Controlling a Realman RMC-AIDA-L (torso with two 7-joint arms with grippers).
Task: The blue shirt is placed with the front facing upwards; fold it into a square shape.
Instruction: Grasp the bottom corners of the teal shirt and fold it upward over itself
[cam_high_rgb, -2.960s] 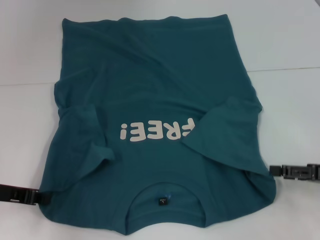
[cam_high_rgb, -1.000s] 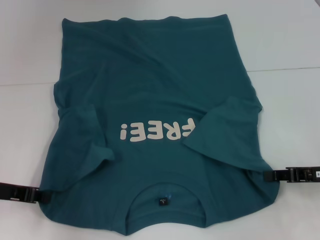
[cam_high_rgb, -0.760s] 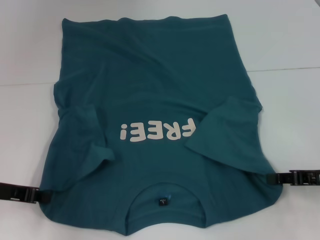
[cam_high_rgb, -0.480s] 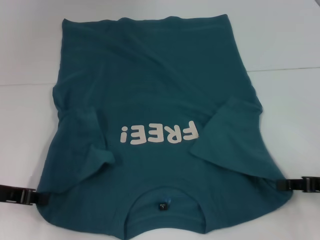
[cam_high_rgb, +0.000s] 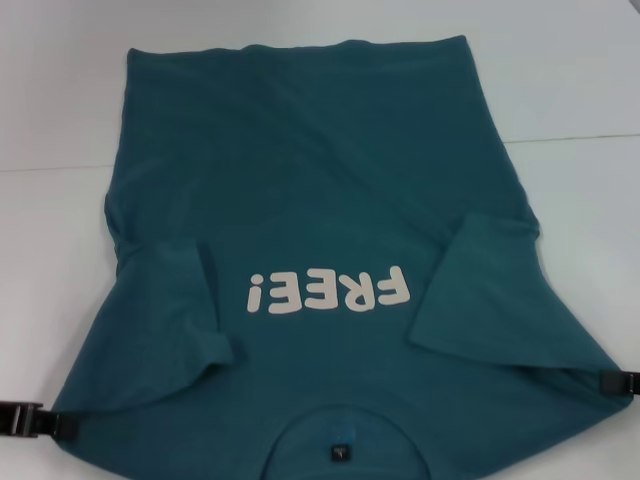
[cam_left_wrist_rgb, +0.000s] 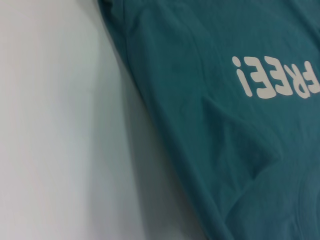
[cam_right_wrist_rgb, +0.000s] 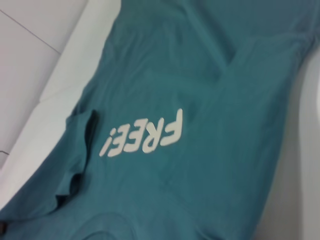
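Shirt (cam_high_rgb: 330, 200) dragged nearer — left gripper (cam_high_rgb: 45, 422) | right gripper (cam_high_rgb: 608, 383) — jaws pinching shoulders

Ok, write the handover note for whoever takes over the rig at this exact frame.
Left gripper: at the near left shoulder edge of the large dark teal-blue cotton T-shirt, apparently clamped on the cloth.
Right gripper: at the near right shoulder edge, likewise.
Shirt: front up on the white table, white "FREE!" lettering showing, collar toward the robot, both short sleeves folded inward.
Done: sleeves tucked in, shoulders gripped and spread.
Left: fold the body over into a square.
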